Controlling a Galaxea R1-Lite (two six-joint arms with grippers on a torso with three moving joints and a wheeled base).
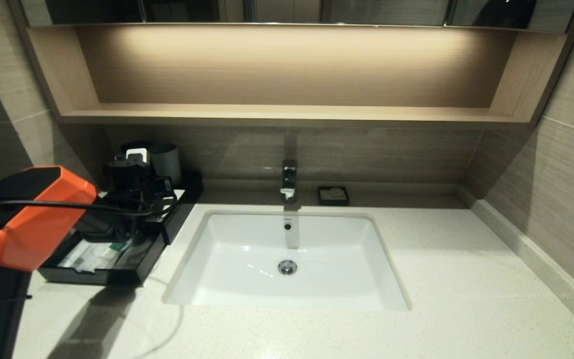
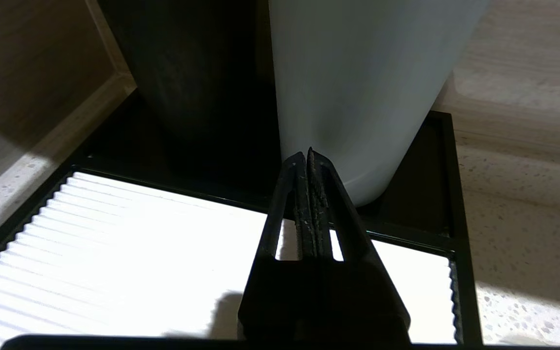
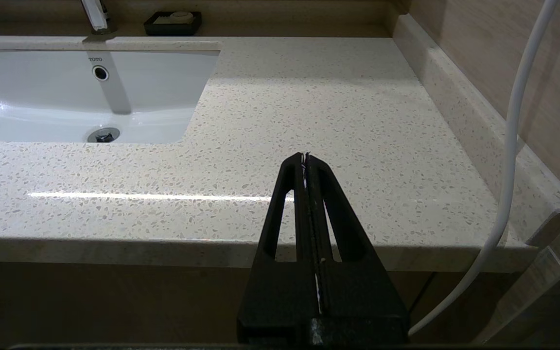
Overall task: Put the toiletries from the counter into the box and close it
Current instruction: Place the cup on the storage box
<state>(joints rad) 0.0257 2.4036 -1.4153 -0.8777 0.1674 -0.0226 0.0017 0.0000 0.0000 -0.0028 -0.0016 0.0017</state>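
Note:
The black box [image 1: 92, 276] stands on the counter [image 1: 456, 279] left of the sink, its front drawer pulled out. Pale wrapped toiletries [image 1: 95, 254] with a green band [image 1: 119, 246] lie in the drawer; I cannot tell the sticks from the packet. My left gripper [image 1: 162, 187] is shut and empty, just above the box's white ribbed top panel [image 2: 139, 253]; its tips [image 2: 309, 153] are close to the base of a white cup [image 2: 358, 87]. My right gripper [image 3: 305, 155] is shut and empty, low off the counter's front edge on the right, out of the head view.
A dark cup [image 2: 187, 63] stands beside the white one on the box's back tray. The white sink [image 1: 247, 249] with its faucet [image 1: 289, 179] is in the middle. A small black soap dish [image 1: 333, 195] sits behind it. A white cable [image 3: 513, 146] hangs by the right wall.

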